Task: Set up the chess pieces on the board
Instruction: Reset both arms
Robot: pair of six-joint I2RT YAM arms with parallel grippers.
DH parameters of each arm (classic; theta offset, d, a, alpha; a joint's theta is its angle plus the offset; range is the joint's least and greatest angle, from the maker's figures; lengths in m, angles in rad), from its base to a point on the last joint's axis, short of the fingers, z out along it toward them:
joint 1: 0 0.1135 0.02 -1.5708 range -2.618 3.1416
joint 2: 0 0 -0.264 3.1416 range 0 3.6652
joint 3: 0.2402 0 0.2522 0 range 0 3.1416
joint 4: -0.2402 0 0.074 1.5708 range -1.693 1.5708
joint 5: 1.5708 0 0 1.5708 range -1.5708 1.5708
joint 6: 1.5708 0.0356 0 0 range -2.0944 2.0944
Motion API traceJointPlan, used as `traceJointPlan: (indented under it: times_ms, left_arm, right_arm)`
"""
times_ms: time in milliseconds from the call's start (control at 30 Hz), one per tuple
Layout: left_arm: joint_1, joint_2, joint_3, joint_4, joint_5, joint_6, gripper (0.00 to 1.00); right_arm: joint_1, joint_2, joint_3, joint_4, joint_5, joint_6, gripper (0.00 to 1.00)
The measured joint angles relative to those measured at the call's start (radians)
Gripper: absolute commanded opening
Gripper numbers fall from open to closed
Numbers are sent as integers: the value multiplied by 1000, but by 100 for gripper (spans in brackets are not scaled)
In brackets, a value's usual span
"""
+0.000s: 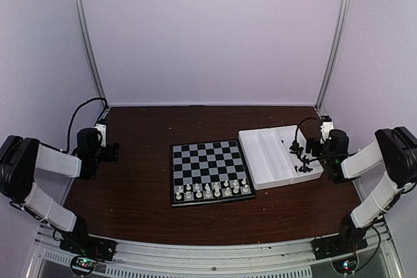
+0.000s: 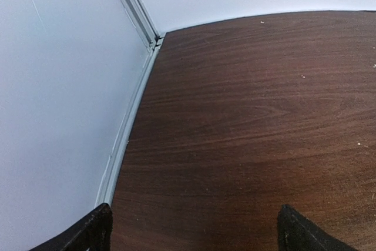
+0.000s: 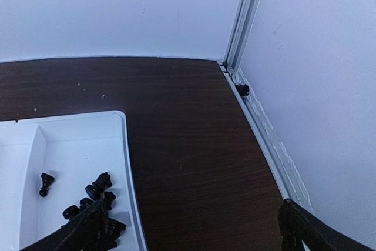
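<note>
The board (image 1: 210,170) lies at the table's middle. Several white chess pieces (image 1: 212,190) stand in two rows along its near edge. Several black chess pieces (image 1: 303,159) lie heaped in the right compartment of a white tray (image 1: 264,154); they also show in the right wrist view (image 3: 97,195). My right gripper (image 3: 194,227) is open and empty, just right of the tray's right rim (image 3: 126,163). My left gripper (image 2: 194,230) is open and empty over bare wood at the table's far left, well away from the board.
The tray's left compartment (image 1: 257,154) holds nothing. White walls with metal corner rails (image 3: 241,22) close in the table on three sides. A small black object (image 3: 241,90) sits at the right wall's foot. Brown tabletop (image 1: 137,187) lies between my left arm and the board.
</note>
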Motion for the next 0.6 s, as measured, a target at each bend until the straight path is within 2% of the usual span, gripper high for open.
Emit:
traceJointPlan:
  times_ms: [200,400,600]
  left_arm:
    - [46,109,-19,116,114,-24,98]
    - [76,119,-21,160,226,-29,98]
    - [81,119,-25,187,269,-32,98]
  right_arm:
    - [0,0,0,41,0,-1,100]
    - [0,0,0,55,0,-2,100]
    - [0,0,0,60,0,-1,100]
